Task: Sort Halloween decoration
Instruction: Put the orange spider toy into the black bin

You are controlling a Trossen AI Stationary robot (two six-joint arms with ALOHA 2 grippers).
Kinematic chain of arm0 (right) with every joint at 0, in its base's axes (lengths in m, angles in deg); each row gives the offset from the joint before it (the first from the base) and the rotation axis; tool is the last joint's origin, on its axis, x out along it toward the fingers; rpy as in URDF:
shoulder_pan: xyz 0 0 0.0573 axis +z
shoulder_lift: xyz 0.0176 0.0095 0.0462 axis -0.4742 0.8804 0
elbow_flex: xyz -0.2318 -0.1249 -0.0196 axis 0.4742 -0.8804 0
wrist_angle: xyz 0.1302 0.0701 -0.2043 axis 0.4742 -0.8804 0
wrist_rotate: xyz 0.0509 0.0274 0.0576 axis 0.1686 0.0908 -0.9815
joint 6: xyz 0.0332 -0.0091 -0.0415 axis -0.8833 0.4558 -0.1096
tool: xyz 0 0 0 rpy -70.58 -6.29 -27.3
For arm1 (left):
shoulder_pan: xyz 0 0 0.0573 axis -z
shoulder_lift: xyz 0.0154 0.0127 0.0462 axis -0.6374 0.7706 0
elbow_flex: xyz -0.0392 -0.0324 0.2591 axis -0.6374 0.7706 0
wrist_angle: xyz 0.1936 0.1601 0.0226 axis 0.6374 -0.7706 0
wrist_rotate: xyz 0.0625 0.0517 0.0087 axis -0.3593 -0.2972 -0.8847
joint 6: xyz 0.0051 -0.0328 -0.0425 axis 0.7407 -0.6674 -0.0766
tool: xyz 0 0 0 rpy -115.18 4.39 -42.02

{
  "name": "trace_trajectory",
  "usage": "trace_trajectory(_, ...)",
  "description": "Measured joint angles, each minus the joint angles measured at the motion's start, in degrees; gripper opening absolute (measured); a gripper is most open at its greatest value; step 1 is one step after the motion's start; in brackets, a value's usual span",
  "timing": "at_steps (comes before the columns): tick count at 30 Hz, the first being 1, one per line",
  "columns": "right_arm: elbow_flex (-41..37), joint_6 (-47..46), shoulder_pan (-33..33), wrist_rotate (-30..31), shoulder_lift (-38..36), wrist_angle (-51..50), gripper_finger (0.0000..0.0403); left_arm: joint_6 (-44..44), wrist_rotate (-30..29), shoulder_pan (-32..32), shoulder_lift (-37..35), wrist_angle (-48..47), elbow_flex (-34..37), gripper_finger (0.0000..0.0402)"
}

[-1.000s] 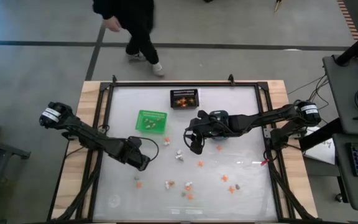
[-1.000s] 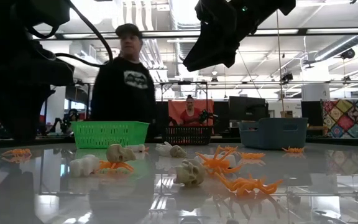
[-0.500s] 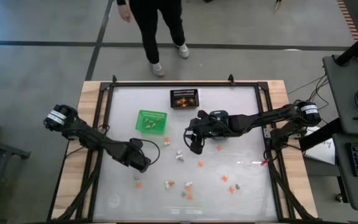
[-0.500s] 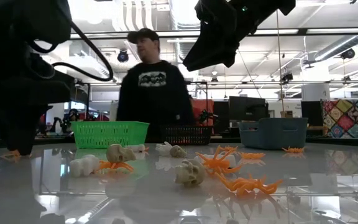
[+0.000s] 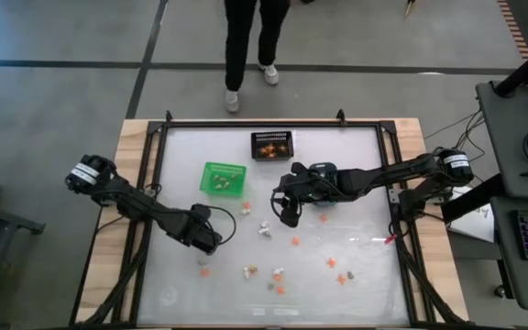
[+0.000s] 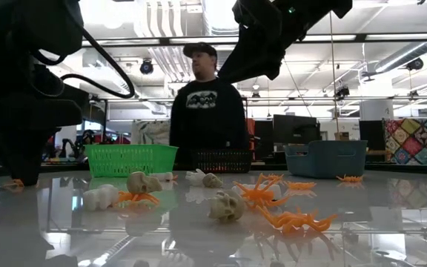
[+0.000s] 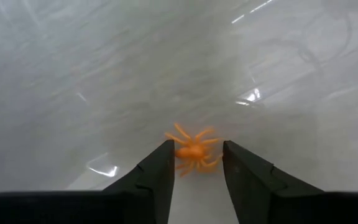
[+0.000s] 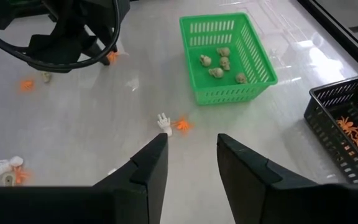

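The Halloween decoration lies scattered on the white table: orange spiders, pale skulls and bones (image 5: 266, 227), (image 6: 227, 205). My left gripper (image 7: 194, 152) points down at the table's left middle (image 5: 207, 246). Its fingers stand open on either side of one orange spider (image 7: 191, 151) that lies on the table. My right gripper (image 8: 191, 146) hangs open and holds nothing above the table's middle (image 5: 287, 215). Below it lie a white bone and an orange spider (image 8: 173, 123). My left gripper comes at the orange spider from above, one fingertip (image 7: 163, 158) on each side of its body. The spider's legs (image 7: 211, 160) reach up to the fingers. Whether the fingers touch it, I cannot tell. The spider rests on the table.
A green basket (image 5: 223, 177) with skulls (image 8: 219, 65) and a black mesh bin (image 5: 271, 145) with orange spiders stand at the far middle. A blue-grey bin (image 6: 326, 158) stands farther right. A person (image 6: 206, 111) stands beyond the far edge.
My left gripper has come down a little over the orange spider at the table's left, which it now partly hides in the low view. The person behind the far edge has walked toward the right.
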Motion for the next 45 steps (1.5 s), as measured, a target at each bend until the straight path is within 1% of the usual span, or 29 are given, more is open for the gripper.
trace_trajectory(8,0.0,0.15,0.0,0.0,0.0,0.0,0.0129,0.92,-0.24,-0.04,0.0,-0.67,-0.62,0.0079)
trace_trajectory(18,0.0,0.21,-0.01,-0.02,0.0,-0.02,0.0134,4.17,-0.24,-0.04,0.0,-0.71,-2.83,0.0077)
trace_trajectory(24,0.0,0.37,0.0,-0.02,0.0,-0.04,0.0129,8.9,-0.84,-0.04,-0.22,-0.89,-5.63,0.0077)
trace_trajectory(28,0.0,1.02,0.0,-0.07,0.0,-0.04,0.0128,13.29,-2.97,-0.04,-0.22,-1.01,-7.97,0.0077)
trace_trajectory(33,0.0,2.41,0.13,-0.15,-0.97,-0.48,0.0132,20.9,-7.05,-0.11,-0.29,-1.11,-12.38,0.0077)
trace_trajectory(37,-0.08,3.12,0.19,-0.17,-3.68,-0.57,0.0134,29.42,-12.65,-0.39,-0.35,-1.08,-16.88,0.0077)
trace_trajectory(42,-2.2,3.85,0.97,-0.57,-8.04,-0.61,0.0128,45.74,-20.17,-0.52,-0.35,-0.5,-23.22,0.0077)
trace_trajectory(45,-4.77,3.49,1.91,-0.57,-11.19,0.57,0.0125,57.14,-22.96,-0.82,-0.4,1.08,-27.05,0.0077)
